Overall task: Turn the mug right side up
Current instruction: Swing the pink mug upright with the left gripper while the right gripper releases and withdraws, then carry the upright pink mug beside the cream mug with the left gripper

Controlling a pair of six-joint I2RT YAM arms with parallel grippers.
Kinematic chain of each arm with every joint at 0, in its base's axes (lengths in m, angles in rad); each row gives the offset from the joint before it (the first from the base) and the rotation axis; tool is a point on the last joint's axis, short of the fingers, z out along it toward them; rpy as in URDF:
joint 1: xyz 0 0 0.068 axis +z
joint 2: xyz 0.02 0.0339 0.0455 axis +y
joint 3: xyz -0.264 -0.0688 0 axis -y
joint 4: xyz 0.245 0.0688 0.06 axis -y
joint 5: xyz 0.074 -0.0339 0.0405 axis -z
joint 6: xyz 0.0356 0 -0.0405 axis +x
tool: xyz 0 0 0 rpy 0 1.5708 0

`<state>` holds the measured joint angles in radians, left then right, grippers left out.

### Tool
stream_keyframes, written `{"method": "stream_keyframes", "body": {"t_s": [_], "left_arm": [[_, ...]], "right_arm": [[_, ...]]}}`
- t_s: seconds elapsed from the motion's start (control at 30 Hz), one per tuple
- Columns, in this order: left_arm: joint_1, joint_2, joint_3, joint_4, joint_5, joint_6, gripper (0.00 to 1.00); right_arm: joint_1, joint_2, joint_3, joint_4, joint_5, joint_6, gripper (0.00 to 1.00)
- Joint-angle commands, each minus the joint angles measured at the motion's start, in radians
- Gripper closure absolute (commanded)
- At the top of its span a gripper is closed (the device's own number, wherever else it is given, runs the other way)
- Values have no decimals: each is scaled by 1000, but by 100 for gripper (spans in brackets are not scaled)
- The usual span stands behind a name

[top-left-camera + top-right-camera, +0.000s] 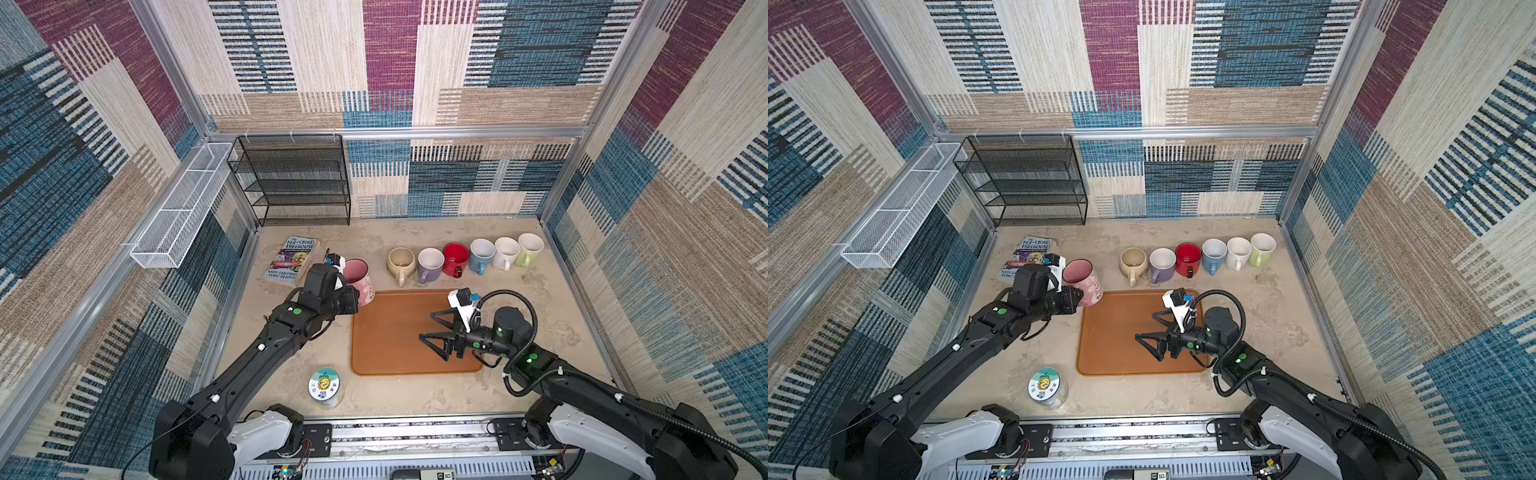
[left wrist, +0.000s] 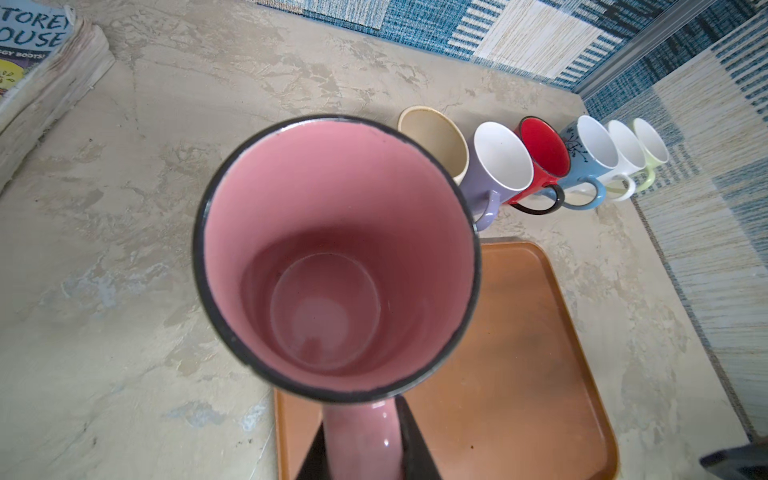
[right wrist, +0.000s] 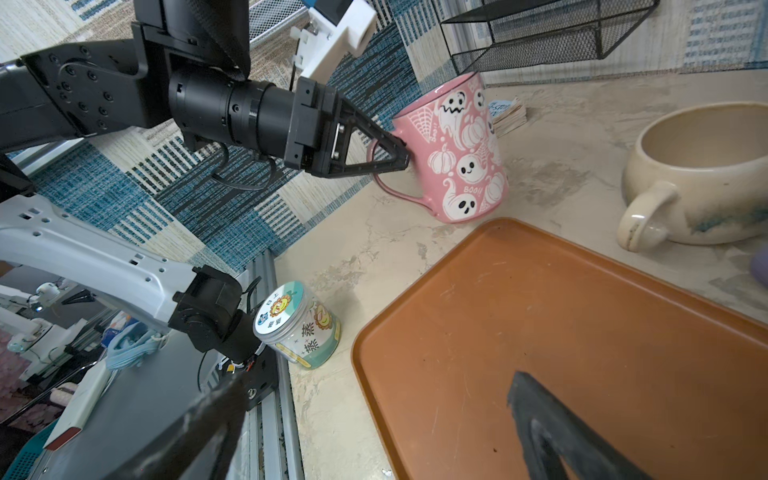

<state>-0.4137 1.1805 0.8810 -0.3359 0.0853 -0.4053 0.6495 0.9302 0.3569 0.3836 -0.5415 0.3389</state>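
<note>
While the left gripper (image 3: 400, 153) pinches the handle (image 3: 386, 185) of the pink mug (image 3: 461, 153) with its jaws clenched on it, the mug is mouth up and leaning slightly, just beside the far left corner of the tray (image 3: 540, 332). Its base is off the table (image 1: 519, 316). The left wrist view looks straight down into its bare pink inside (image 2: 336, 257). The right gripper (image 1: 427, 326) hangs over the tray's right half with its jaws spread wide and nothing between them. Six more mugs (image 1: 455, 259) stand upright in a row beyond the tray. A book (image 1: 291, 259) lies left of the pink mug, and a jar (image 1: 325, 384) stands near the tray's near left corner.
</note>
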Motion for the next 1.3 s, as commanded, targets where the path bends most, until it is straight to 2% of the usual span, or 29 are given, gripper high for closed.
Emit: {"method": "stream_keyframes", "body": {"t_s": [0.0, 0.5, 0.9, 1.27], "left_arm": [[13, 22, 16, 103, 12, 57, 100], [49, 163, 19, 285, 14, 162, 100], [73, 310, 57, 385, 74, 197, 100], [76, 368, 59, 451, 79, 207, 100]], "right_arm": [[1, -13, -10, 6, 19, -23, 0], [1, -29, -53, 55, 89, -33, 0], [1, -39, -66, 59, 119, -29, 0], [1, -49, -69, 54, 124, -35, 0]]}}
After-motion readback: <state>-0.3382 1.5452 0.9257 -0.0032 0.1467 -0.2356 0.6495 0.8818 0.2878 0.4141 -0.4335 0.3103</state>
